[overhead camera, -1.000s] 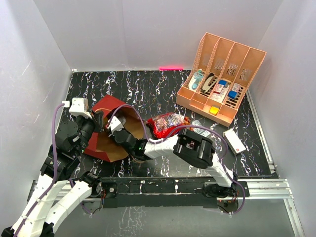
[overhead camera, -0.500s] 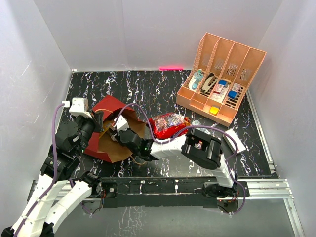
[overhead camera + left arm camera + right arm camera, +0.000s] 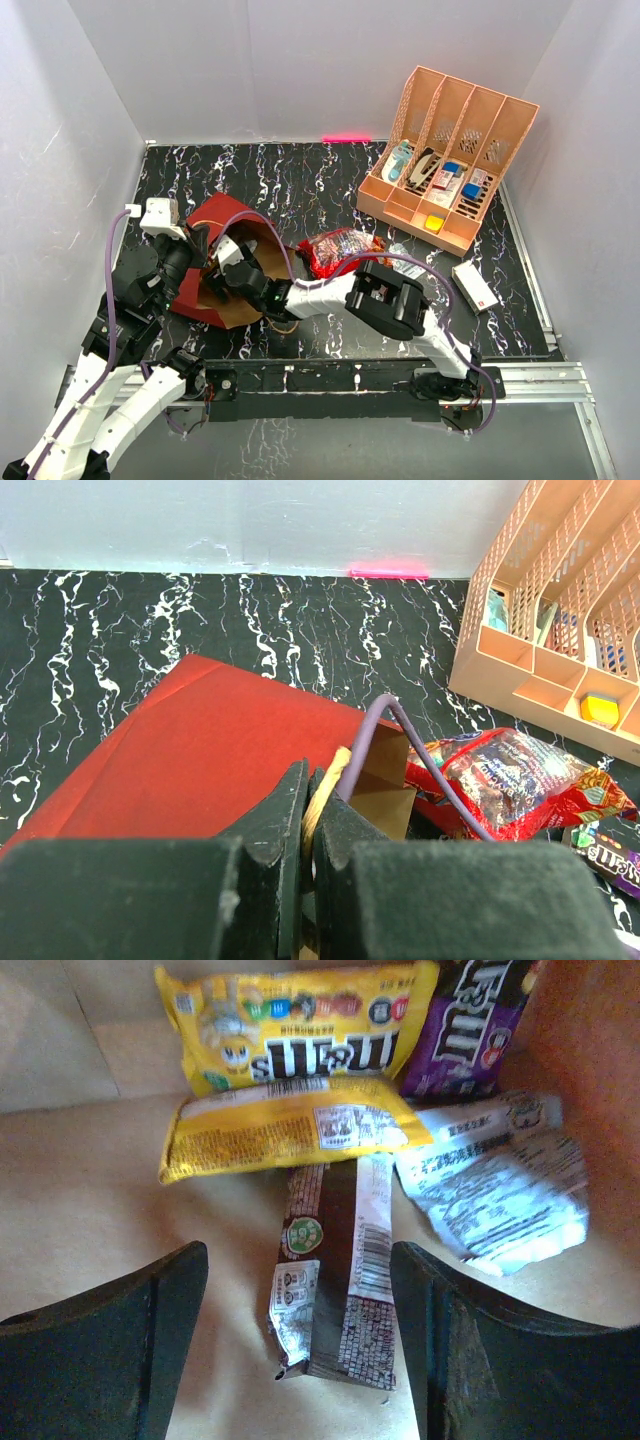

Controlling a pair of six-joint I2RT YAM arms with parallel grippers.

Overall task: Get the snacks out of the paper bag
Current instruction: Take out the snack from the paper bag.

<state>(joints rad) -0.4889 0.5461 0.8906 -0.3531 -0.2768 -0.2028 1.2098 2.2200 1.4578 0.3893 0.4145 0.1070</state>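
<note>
The paper bag (image 3: 222, 215), red outside and kraft inside, lies on its side at the table's left. My left gripper (image 3: 197, 250) is shut on its tan cord handle (image 3: 330, 780) at the mouth. My right gripper (image 3: 224, 272) is inside the bag and open. In the right wrist view my right gripper (image 3: 300, 1360) straddles a brown candy packet (image 3: 335, 1290) on the bag's floor without touching it. Behind it lie two yellow packets (image 3: 300, 1020), a purple packet (image 3: 470, 1020) and a silvery white packet (image 3: 500, 1185). The large red crinkly packet (image 3: 340, 250) lies on the table outside the bag.
A peach slotted organizer (image 3: 450, 150) stands at the back right. A flat white box (image 3: 474, 285) lies near the right front. A purple candy bar (image 3: 610, 855) lies beside the red packet. My right arm's purple cable (image 3: 420, 760) arches over the bag mouth.
My right arm drew back slightly, then reached further left into the bag. The bag's mouth flap shifted with it. My left gripper stays on the handle.
</note>
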